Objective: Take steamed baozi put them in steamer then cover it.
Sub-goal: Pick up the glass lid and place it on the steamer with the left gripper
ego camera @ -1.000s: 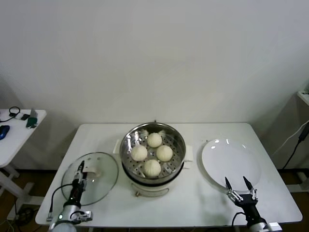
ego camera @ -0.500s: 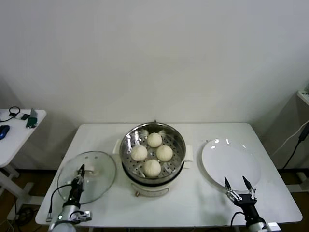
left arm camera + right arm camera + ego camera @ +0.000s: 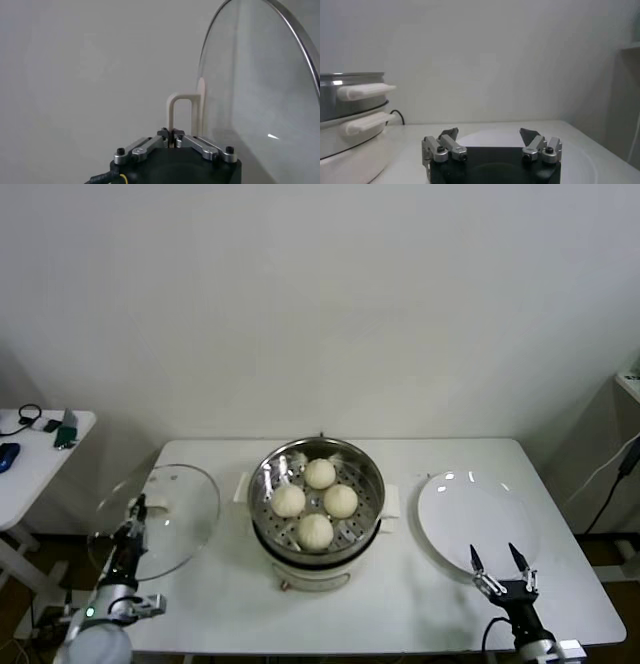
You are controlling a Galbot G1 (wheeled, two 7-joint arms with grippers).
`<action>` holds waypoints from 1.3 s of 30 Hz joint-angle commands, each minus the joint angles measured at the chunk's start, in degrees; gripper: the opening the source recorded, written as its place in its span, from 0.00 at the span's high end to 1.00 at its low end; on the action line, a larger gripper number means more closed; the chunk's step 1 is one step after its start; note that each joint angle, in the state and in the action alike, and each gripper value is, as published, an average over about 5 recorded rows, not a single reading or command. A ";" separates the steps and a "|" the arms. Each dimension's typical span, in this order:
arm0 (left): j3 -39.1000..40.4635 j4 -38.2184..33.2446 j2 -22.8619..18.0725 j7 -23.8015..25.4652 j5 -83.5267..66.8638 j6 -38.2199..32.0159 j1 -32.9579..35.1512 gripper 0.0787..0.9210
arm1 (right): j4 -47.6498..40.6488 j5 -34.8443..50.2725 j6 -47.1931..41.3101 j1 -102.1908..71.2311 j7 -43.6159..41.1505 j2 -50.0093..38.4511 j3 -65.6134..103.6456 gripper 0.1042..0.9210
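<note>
Cover (image 3: 160, 519): round clear glass, metal rim, cream-white loop handle (image 3: 183, 112) at centre; lifted off the surface (image 3: 420, 599) at its left end, tilted, handle side turned toward the left gripper (image 3: 133, 519), jaws clamped narrow on that handle. Steamer (image 3: 316, 506): shiny steel pot on white base, mid-surface, upright, uncovered. Steamed baozi (image 3: 316, 502): four smooth cream domes resting on the perforated tray, close together. Right gripper (image 3: 503, 569): parked at the near edge, just beside the white plate (image 3: 478, 519), jaws spread wide, holding nothing.
</note>
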 commanded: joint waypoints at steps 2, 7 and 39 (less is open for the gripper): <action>2.93 -23.41 10.94 14.82 -11.47 20.09 0.69 0.93 | 0.42 -2.13 -0.26 0.08 1.17 0.37 0.34 0.12; 12.14 -28.35 10.09 19.11 -7.58 28.54 -5.41 0.93 | 0.63 -2.35 -0.21 0.27 1.09 0.80 0.19 0.12; 47.16 -19.43 -17.68 36.46 30.45 37.16 -19.66 0.93 | -8.09 -1.05 5.09 5.52 0.51 0.03 -2.40 0.12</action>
